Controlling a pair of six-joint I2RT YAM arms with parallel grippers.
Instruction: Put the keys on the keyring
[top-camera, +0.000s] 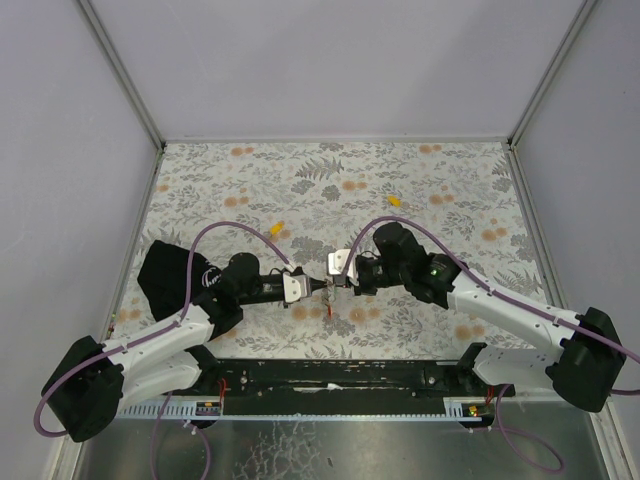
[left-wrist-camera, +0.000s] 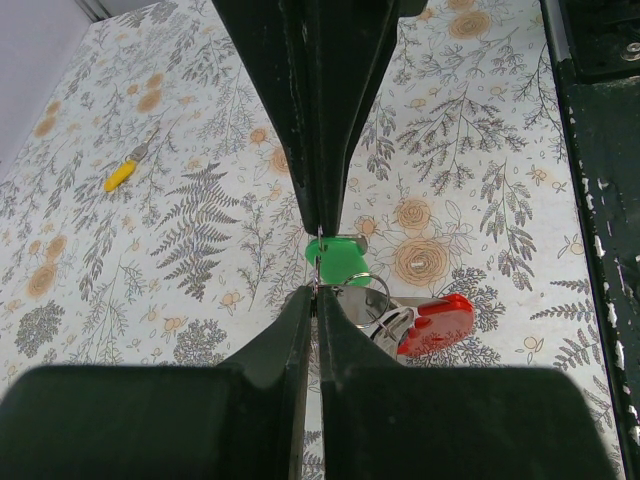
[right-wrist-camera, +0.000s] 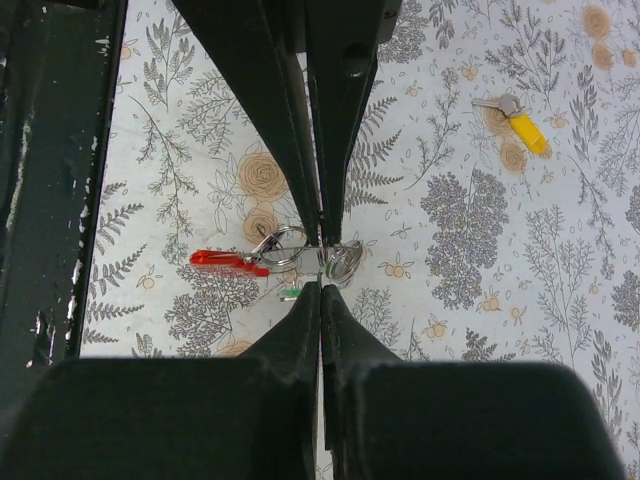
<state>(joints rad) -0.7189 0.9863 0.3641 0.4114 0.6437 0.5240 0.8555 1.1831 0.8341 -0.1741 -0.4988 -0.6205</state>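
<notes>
Top external view: floral table (top-camera: 300, 170) fills the middle of the frame; black base rail (top-camera: 330, 375) runs along its lower edge.

Left arm (top-camera: 160, 345) comes up from the lower left and right arm (top-camera: 510, 315) from the lower right; both bend inward and reach low over the cloth; their wrists face each other tip to tip just below frame centre.

Left gripper (top-camera: 308, 288) is clenched, fingers pressed together; left wrist view puts its tips right where the green key (left-wrist-camera: 338, 258) meets the metal ring; which of the two is nipped I cannot tell.

Right gripper (top-camera: 342, 278) is also clenched; right wrist view shows a bit of silver metal from the keyring (left-wrist-camera: 420, 322) crossing its finger line, so it is grasping the keyring there.

Keyring sits between the two grippers at lower centre of the top view; red fob hangs above the cloth, steel rings bunched beside it, green key head touching the rings.

Yellow key (top-camera: 277, 229) lies loose on the cloth, up and left of the grippers; second yellow key (top-camera: 395, 200) lies further up and right; both well apart from the keyring.
</notes>
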